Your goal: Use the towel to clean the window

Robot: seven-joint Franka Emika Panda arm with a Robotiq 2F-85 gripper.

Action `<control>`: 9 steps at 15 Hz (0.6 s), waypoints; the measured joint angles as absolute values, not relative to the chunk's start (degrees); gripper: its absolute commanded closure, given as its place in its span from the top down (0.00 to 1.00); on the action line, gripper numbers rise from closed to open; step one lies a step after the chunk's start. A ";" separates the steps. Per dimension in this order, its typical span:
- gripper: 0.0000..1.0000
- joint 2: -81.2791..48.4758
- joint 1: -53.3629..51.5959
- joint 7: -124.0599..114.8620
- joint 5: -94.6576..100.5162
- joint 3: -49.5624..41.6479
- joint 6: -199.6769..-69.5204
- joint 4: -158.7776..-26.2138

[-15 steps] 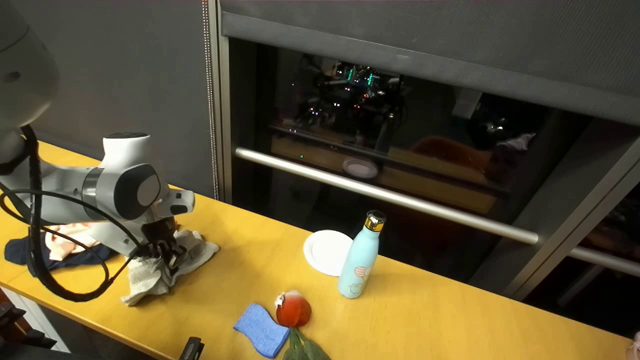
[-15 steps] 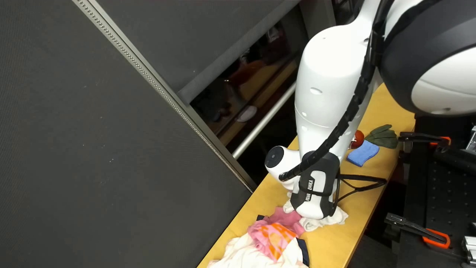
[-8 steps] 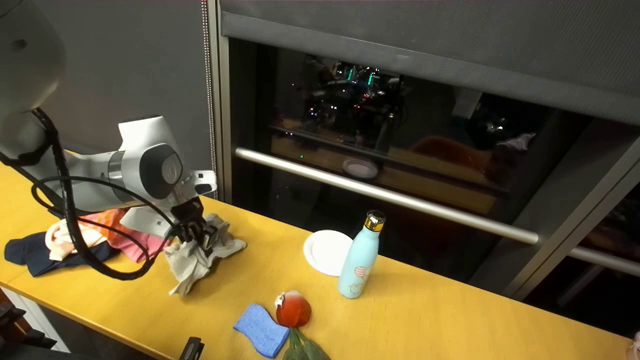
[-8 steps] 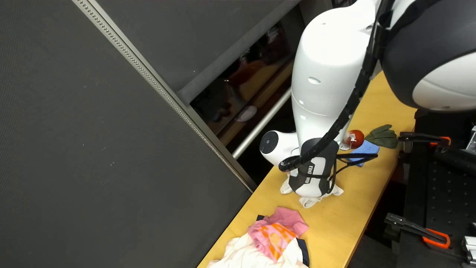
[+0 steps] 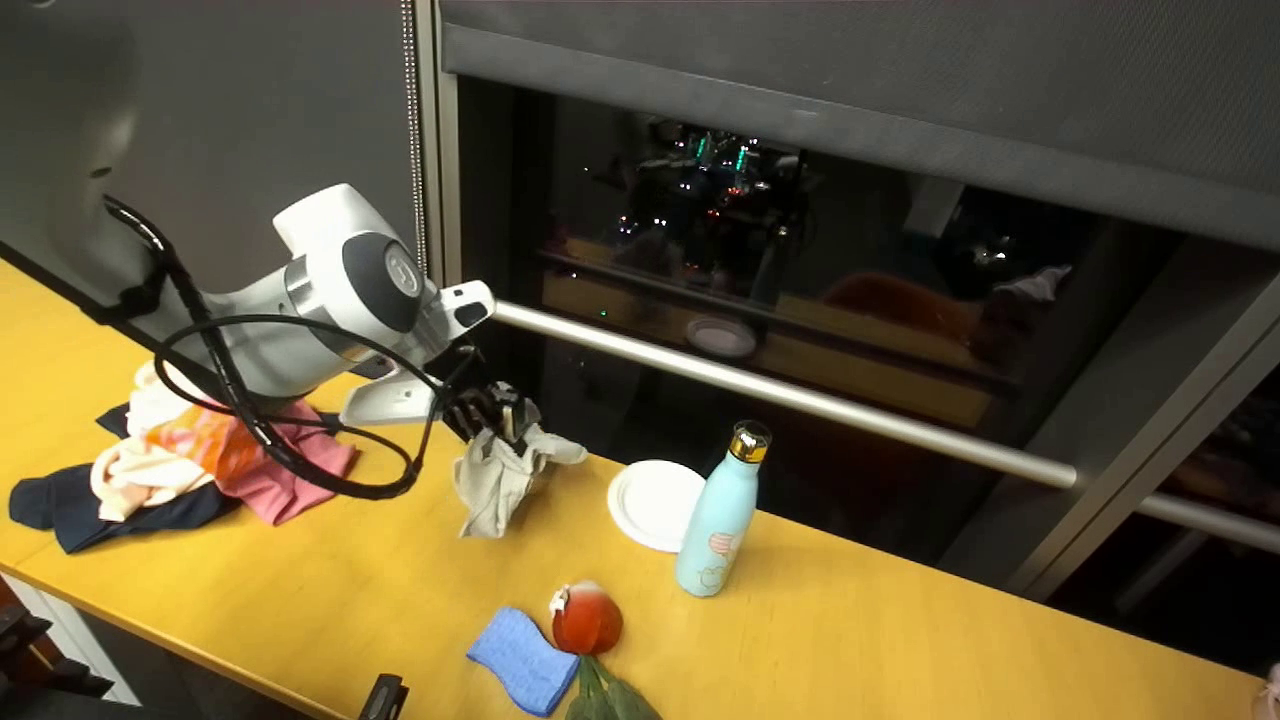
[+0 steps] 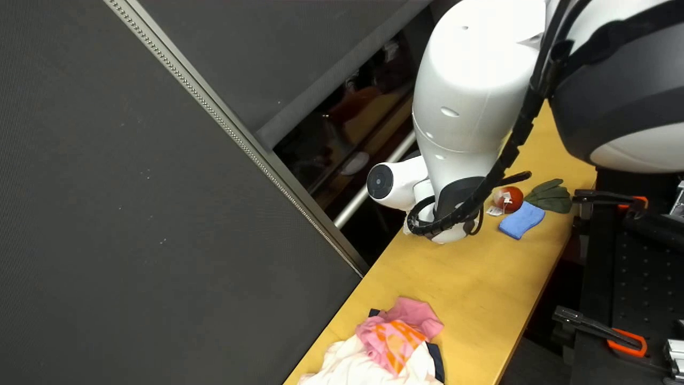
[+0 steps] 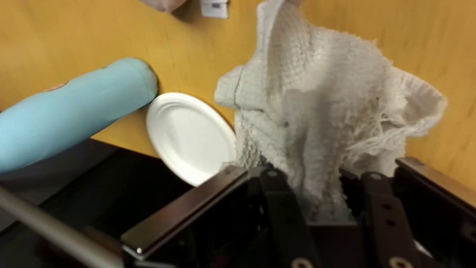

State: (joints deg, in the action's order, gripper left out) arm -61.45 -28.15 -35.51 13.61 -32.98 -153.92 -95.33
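rail (image 5: 790, 394) crosses the window (image 5: 830, 240), plate (image 5: 650, 505) and bottle (image 5: 718, 525) near the gripped towel (image 5: 502, 478).

Lab-like: black perforated surface (image 6: 641, 267), clamps (image 6: 597, 328)

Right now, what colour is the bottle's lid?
Shiny gold. The lid shows best in an exterior view.

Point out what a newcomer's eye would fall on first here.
Probably the crumpled off-white towel, gripped in the claw over the yellow table. Next, the pale blue bottle, standing beside the white plate in front of the dark window. The colourful heap of clothes at the bottom of an exterior view would likely follow.
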 measured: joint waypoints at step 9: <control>0.03 -64.07 -28.92 -45.98 17.63 -44.91 -154.44 -84.52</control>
